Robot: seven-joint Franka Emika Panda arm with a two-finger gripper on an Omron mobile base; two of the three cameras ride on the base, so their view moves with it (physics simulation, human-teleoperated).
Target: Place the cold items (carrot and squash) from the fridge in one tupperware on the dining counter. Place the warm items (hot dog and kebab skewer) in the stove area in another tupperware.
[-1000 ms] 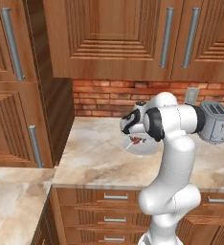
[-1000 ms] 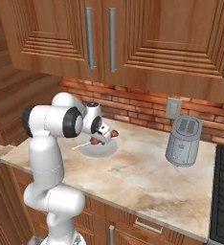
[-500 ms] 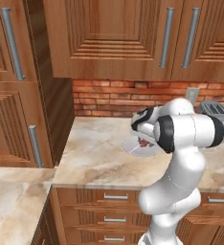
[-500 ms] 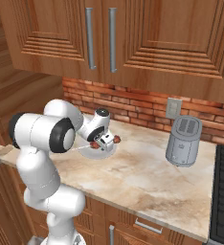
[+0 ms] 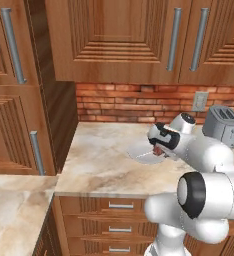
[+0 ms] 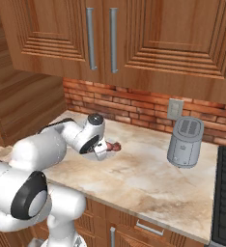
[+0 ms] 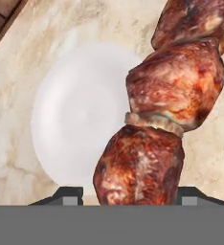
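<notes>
As the jaws of the gripper (image 7: 128, 194) hold the kebab (image 7: 166, 105) above the plate (image 7: 80, 119), its greasy, lumpy meat could slip, so gripping one thick chunk seems safest.

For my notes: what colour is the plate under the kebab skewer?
Plain white plate; the hand view shows it best.

Left base view sits behind the arm on its left side, facing forward and down across the marble counter (image 5: 104, 160) toward the brick backsplash (image 5: 134, 102) and upper cabinets (image 5: 129, 40). Right base view looks from behind on the arm's right side, over the same counter (image 6: 148, 178). Both share the white plate (image 5: 141, 151), toaster (image 5: 222, 125) (image 6: 184, 141), wall outlet (image 5: 200, 101) (image 6: 174, 109) and backsplash. Hand view is very close, aimed down at the plate (image 7: 75, 115), with the kebab skewer (image 7: 166, 100) crossing the right half of the picture.
</notes>
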